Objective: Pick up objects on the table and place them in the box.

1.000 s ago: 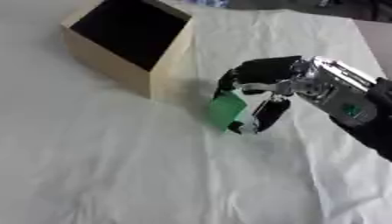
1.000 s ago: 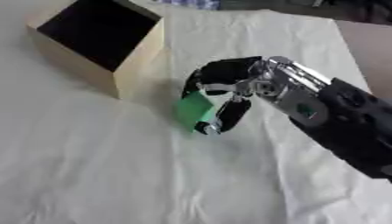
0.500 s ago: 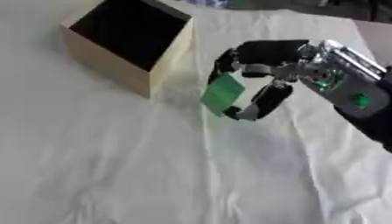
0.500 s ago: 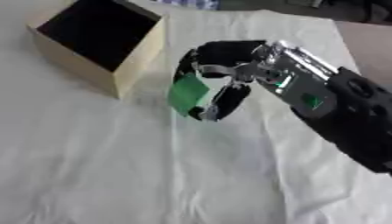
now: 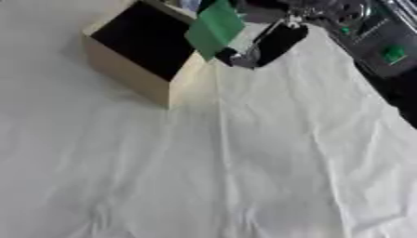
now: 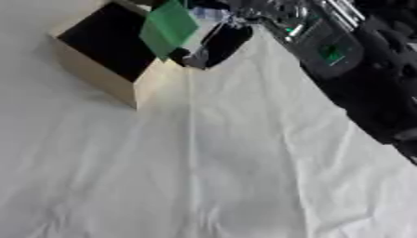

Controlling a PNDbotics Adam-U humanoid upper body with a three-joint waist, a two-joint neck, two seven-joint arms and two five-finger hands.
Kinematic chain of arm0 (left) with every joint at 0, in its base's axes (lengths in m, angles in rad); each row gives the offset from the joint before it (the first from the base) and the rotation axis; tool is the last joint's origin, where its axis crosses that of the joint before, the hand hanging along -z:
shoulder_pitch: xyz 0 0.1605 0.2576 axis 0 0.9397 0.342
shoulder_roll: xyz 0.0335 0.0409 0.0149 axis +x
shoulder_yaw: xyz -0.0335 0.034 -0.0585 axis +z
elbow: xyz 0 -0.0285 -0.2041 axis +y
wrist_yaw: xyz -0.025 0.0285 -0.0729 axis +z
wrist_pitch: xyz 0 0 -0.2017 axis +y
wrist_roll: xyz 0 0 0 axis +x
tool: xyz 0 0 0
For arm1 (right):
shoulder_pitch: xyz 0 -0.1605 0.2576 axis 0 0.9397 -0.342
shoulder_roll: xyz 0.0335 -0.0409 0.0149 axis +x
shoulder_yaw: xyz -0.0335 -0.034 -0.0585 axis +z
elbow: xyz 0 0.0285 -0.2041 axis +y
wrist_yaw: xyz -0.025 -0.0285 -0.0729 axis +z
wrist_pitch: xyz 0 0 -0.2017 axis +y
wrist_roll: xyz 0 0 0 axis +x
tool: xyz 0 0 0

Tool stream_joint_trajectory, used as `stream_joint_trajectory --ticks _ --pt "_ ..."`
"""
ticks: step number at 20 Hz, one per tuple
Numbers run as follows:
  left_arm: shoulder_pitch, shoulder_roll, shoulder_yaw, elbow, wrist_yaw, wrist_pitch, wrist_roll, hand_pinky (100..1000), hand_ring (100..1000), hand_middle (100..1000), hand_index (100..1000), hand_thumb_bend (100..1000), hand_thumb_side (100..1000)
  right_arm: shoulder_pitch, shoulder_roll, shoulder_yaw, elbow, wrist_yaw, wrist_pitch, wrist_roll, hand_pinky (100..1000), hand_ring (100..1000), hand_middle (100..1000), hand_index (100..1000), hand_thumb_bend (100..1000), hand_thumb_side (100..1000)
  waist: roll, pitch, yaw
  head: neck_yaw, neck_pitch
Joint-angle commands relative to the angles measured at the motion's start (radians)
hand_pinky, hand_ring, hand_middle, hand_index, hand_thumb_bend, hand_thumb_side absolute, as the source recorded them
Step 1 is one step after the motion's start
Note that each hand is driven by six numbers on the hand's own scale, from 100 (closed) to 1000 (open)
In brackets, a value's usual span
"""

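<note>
A table (image 5: 244,186) covered with a wrinkled white cloth (image 5: 269,153) fills almost the whole scene, seen from above at a slight tilt. The cloth has a long crease running down its middle and smaller folds toward the near edge.

A black robot arm (image 6: 350,69) with silver joints and a small green light on its forearm comes in from the upper right corner and stretches across toward the upper middle.

At the upper left stands a box (image 5: 134,69) of pale, wood-coloured material, turned so that one corner points toward the viewer. Its top is open and its inside (image 5: 143,37) looks dark, almost black. The box sits directly on the cloth.

The right robot hand (image 5: 265,39) hangs in the air at the box's right-hand edge, near the top of the scene. Its dark fingers (image 5: 277,42) curl downward, and it grips a green object (image 5: 213,27) that looks like a small cube-shaped block. The green object is tilted, held clear of the table, and it overlaps the right rim of the box's opening as seen from above; whether it touches the rim cannot be told. The lower fingertips reach just past the box's right wall, above the cloth.

The left robot hand does not appear in either view.
</note>
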Motion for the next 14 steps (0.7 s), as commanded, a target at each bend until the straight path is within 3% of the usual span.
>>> stream_joint_trajectory --ticks 1,11,12,13,14 --pt "-0.009 0.020 -0.001 -0.014 0.007 -0.002 -0.008 590 726 767 807 228 588 -0.058 0.022 -0.036 0.064 0.021 0.006 -0.021 690 685 510 671 100 181 0.000 -0.028 0.017 -0.019 0.008" --pt "-0.041 0.025 -0.015 -0.014 0.023 -0.005 -0.031 589 725 764 807 227 590 -0.196 0.166 -0.110 0.337 0.184 -0.035 -0.125 690 682 504 671 100 159 -0.050 -0.028 0.121 -0.102 0.000" --pt "-0.043 0.026 -0.016 -0.014 0.024 -0.005 -0.033 589 725 764 807 226 590 -0.198 0.174 -0.116 0.359 0.199 -0.038 -0.135 688 681 501 670 100 100 -0.054 -0.027 0.130 -0.111 -0.001" --pt "-0.045 0.026 -0.015 -0.014 0.023 -0.004 -0.034 590 724 764 807 226 590 -0.198 0.182 -0.120 0.379 0.212 -0.042 -0.145 688 681 503 670 100 163 -0.057 -0.026 0.139 -0.117 -0.003" --pt "-0.047 0.026 -0.016 -0.014 0.025 -0.004 -0.034 590 724 764 807 225 590 -0.196 0.188 -0.123 0.398 0.224 -0.045 -0.154 688 682 504 670 100 163 -0.059 -0.025 0.146 -0.123 -0.005"
